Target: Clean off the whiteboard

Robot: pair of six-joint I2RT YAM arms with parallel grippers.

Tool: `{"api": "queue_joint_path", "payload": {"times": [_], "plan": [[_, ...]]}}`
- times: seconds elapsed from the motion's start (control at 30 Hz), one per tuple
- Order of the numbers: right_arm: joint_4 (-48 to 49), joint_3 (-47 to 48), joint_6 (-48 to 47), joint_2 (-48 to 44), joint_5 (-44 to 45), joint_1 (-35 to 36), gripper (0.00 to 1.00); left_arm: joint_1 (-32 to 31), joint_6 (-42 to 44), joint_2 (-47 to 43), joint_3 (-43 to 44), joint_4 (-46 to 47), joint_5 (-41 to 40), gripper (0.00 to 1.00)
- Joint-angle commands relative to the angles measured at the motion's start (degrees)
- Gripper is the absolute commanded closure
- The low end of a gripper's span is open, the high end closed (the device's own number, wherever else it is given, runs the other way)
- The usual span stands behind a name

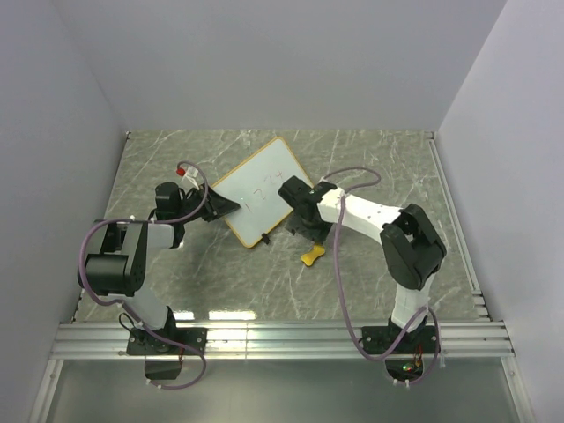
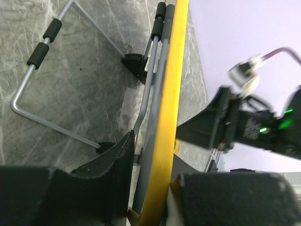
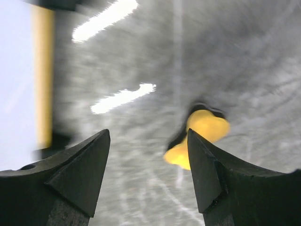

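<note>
The whiteboard (image 1: 264, 189), white with a yellow-orange rim and faint dark handwriting, sits tilted at the table's middle. My left gripper (image 1: 229, 208) is shut on its lower left edge. In the left wrist view the yellow rim (image 2: 169, 113) runs between the two black fingers of that left gripper (image 2: 157, 167). A small yellow eraser (image 1: 312, 256) lies on the table just below the board's lower right corner. My right gripper (image 1: 302, 233) hovers open above it with nothing held. In the right wrist view the eraser (image 3: 203, 128) shows beside the right finger of the open gripper (image 3: 148, 141), and the board's rim (image 3: 43, 75) is at the left.
A bent wire stand (image 2: 33, 108) with black sleeves props the board from behind. The grey marbled table (image 1: 379, 167) is walled on three sides. A metal rail (image 1: 282, 339) runs along the near edge by the arm bases.
</note>
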Motion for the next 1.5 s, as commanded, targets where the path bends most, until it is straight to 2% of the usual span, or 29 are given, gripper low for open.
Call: {"api": "queue_joint_path", "payload": {"times": [0.0,0.1,0.33,0.53,0.83,1.23,1.37,1.4,1.47], "plan": [[-1.4,5.7,0.3,-2.9,4.2,-0.7,0.26,-0.5,1.2,-1.2,1.7,-0.9,0.2,0.73],[-4.7,5.9,2.8,-4.6,3.9,-0.7,0.26,-0.5,1.4,-1.1,2.0,-1.2,-0.1,0.73],[-8.5,-5.9,10.0,-10.4,0.9,-0.6,0.26,-0.5,1.5,-1.0,2.4,-1.5,-0.3,0.74],[-3.2,-14.4,13.2,-14.9,-2.2,-0.5,0.26,-0.5,1.1,-1.0,2.4,-1.2,-0.5,0.74],[9.3,-18.3,12.6,-15.6,-1.9,-0.6,0.26,-0.7,0.5,-1.3,2.0,-1.0,-0.1,0.75],[10.3,-16.9,13.0,-11.5,-1.1,-0.5,0.26,-1.3,0.2,-0.9,2.0,-1.3,0.2,0.75],[9.7,-16.2,12.7,-9.5,-1.1,-0.5,0.31,-2.0,1.1,-1.5,1.8,-2.8,-0.2,0.75],[9.7,-16.0,12.8,-8.9,-1.0,-0.4,0.37,-2.2,1.3,-1.5,2.0,-3.0,-0.3,0.75],[9.5,-15.7,12.5,-8.1,-0.7,-0.5,0.43,-2.2,0.9,-1.1,1.9,-2.7,-0.2,0.75]]}}
